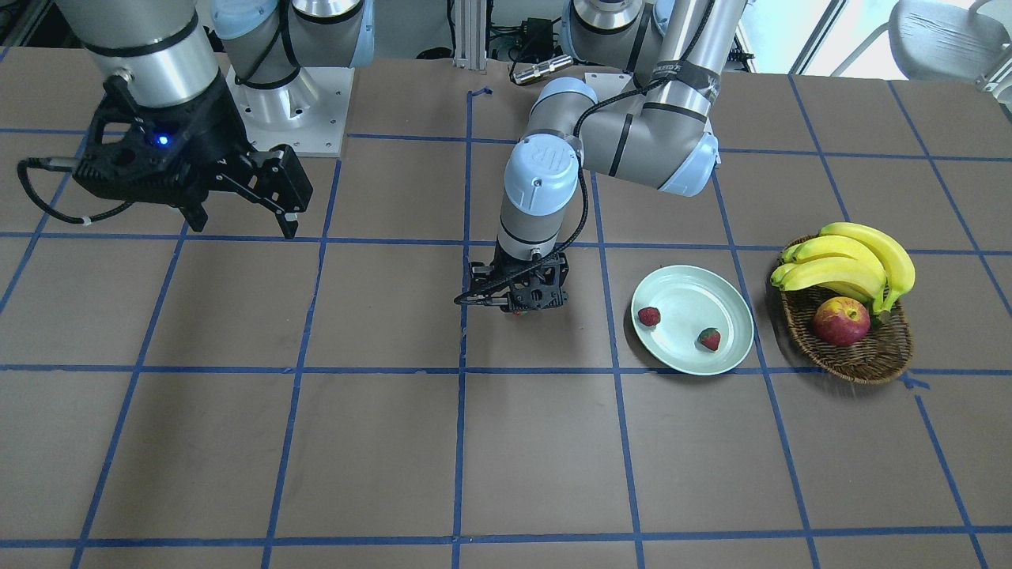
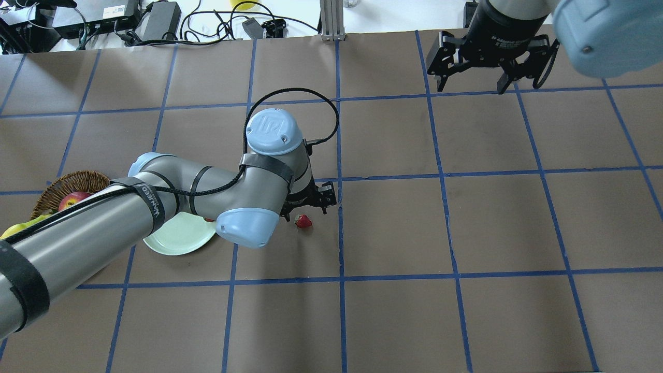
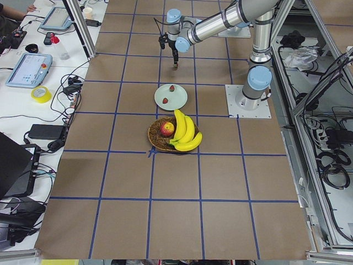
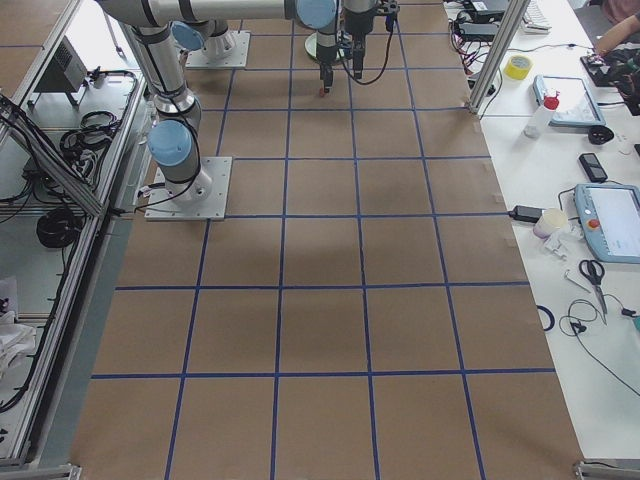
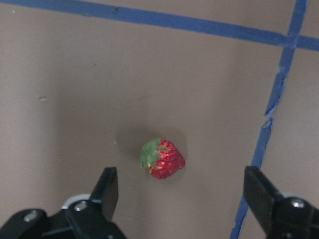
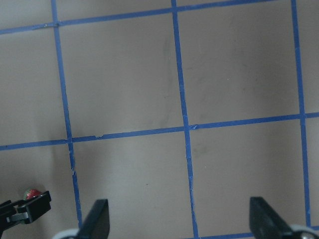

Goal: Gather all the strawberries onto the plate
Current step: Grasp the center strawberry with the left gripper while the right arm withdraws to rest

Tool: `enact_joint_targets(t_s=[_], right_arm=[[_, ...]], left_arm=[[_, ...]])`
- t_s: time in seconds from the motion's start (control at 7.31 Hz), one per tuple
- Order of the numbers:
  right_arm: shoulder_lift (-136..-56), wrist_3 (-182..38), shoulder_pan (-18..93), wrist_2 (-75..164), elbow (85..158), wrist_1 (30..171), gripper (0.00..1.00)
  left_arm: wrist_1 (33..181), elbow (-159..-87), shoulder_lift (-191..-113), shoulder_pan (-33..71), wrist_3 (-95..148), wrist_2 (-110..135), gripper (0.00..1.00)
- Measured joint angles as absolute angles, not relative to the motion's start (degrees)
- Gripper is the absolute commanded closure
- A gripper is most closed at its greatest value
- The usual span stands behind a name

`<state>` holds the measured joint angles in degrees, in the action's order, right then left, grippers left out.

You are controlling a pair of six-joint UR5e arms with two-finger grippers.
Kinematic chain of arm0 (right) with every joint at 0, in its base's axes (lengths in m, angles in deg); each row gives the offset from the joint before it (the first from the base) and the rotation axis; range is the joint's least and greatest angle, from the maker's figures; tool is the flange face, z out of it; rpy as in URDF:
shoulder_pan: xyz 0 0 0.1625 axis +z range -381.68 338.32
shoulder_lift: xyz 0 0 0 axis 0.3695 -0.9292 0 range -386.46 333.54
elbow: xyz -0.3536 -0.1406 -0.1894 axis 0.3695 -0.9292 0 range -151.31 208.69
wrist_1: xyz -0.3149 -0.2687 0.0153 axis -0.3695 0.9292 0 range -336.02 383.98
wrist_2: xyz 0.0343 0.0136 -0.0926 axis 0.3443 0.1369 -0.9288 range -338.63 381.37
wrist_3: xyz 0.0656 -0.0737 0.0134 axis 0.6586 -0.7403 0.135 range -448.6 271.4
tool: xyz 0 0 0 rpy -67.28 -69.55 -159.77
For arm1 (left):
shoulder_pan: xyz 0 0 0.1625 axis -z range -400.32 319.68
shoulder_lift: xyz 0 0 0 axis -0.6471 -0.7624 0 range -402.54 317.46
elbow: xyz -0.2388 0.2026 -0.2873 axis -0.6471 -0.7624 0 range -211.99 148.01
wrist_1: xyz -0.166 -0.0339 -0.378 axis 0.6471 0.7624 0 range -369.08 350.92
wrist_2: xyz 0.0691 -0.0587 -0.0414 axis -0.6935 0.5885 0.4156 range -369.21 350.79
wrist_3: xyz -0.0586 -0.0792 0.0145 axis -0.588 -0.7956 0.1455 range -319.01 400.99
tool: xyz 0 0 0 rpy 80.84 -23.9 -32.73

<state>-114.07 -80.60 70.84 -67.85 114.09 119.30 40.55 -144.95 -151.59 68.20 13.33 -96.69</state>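
Two strawberries [image 1: 649, 316] [image 1: 709, 339] lie on the pale mint-green plate [image 1: 688, 304]. A third strawberry [image 5: 162, 159] lies on the brown table, apart from the plate; it also shows in the overhead view [image 2: 303, 221]. My left gripper [image 5: 180, 182] is open and hovers low over this berry, one finger on each side, not touching it. In the front view the left gripper [image 1: 522, 308] mostly hides the berry. My right gripper [image 1: 243, 227] is open and empty, held high, far from the berries, and it also shows in the overhead view [image 2: 472, 88].
A brown wicker basket [image 1: 862, 359] with bananas [image 1: 850, 261] and a red-yellow apple [image 1: 840, 322] stands right beside the plate, on the side away from the left gripper. The right arm's base plate [image 1: 292, 103] is at the table's robot side.
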Motion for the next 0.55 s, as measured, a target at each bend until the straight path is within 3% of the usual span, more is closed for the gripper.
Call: enact_joint_targets(t_s=[0.14, 0.27, 0.41, 0.55], right_arm=[[-115.27, -80.93, 70.85, -68.12, 113.91, 119.44, 0.00], [-116.61, -81.53, 70.85, -68.34, 114.22, 119.22, 0.00], [-117.75, -82.08, 70.86, -68.41, 114.99, 119.10, 0.00], [-118.28, -82.34, 70.86, -68.31, 115.98, 119.35, 0.00]], left_arm=[[39.55, -144.98, -152.85, 68.40, 13.24, -96.87, 0.17], [39.03, -145.00, -153.68, 68.45, 13.26, -97.15, 0.28], [38.83, -145.06, -154.06, 68.47, 13.29, -97.45, 0.32], [38.77, -145.13, -154.28, 68.49, 13.28, -97.59, 0.50]])
